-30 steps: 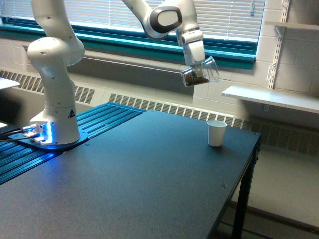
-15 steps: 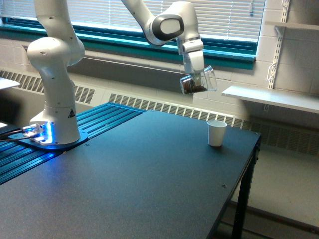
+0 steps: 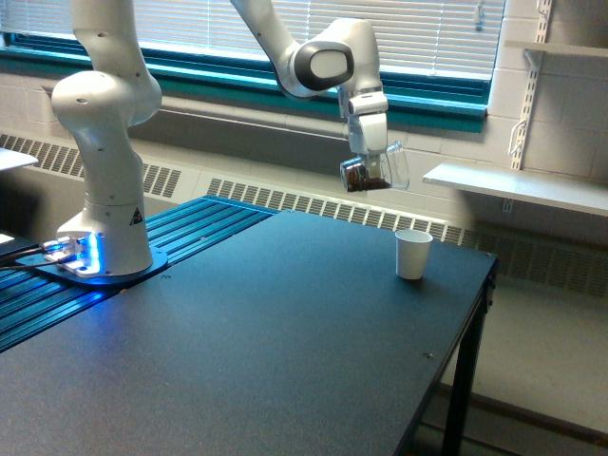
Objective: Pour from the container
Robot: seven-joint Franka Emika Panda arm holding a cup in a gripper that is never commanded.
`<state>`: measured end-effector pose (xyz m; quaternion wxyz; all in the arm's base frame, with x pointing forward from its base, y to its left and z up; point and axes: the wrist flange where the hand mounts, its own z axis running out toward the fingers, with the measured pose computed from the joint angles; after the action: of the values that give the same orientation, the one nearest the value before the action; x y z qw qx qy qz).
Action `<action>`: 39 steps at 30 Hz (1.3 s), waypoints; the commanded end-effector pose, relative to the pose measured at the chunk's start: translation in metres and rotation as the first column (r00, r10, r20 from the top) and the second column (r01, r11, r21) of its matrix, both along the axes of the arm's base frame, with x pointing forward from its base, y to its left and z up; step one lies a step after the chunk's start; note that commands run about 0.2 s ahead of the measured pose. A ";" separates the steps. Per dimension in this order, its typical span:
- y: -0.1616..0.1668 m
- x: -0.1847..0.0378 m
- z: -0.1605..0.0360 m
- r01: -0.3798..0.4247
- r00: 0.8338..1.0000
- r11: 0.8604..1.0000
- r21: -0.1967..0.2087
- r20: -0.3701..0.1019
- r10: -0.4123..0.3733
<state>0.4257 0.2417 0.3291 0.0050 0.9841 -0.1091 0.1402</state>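
**Clear cup held in the air, up and left of the paper cup**

We see the white arm reach in from the upper left, with its tool (image 3: pixel 370 163) pointing nearly level and clenched on the clear cup (image 3: pixel 373 173). The cup hangs well above the desk (image 3: pixel 285 332), tipped so that its open mouth faces the exterior view's right and its base faces left. Brown bits sit in the base end of the cup. We think the fingers grip it at its upper side, but they are too small in this view to make out.

The white paper cup (image 3: pixel 412 255) stands upright on the desk near the far right corner. It is lower than the clear cup and a little to its right, and the two are well apart.

The arm's base (image 3: pixel 104 228) stands at the left, on a ribbed blue surface with a blue glow at its foot. Window blinds (image 3: pixel 190 28) run along the far wall.
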 end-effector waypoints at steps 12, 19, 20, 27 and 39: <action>0.011 0.007 -0.014 0.006 1.000 1.000 -0.003 -0.009 -0.006; 0.015 0.006 -0.025 -0.001 1.000 1.000 -0.015 -0.029 0.000; 0.016 0.006 -0.027 -0.001 1.000 1.000 -0.017 -0.032 0.001; 0.018 0.006 -0.036 -0.004 0.999 1.000 -0.028 -0.048 0.002; 0.017 0.008 -0.051 -0.002 0.997 0.999 -0.048 -0.071 -0.001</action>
<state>0.4315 0.2561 0.2796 0.0297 0.9888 -0.1002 0.1067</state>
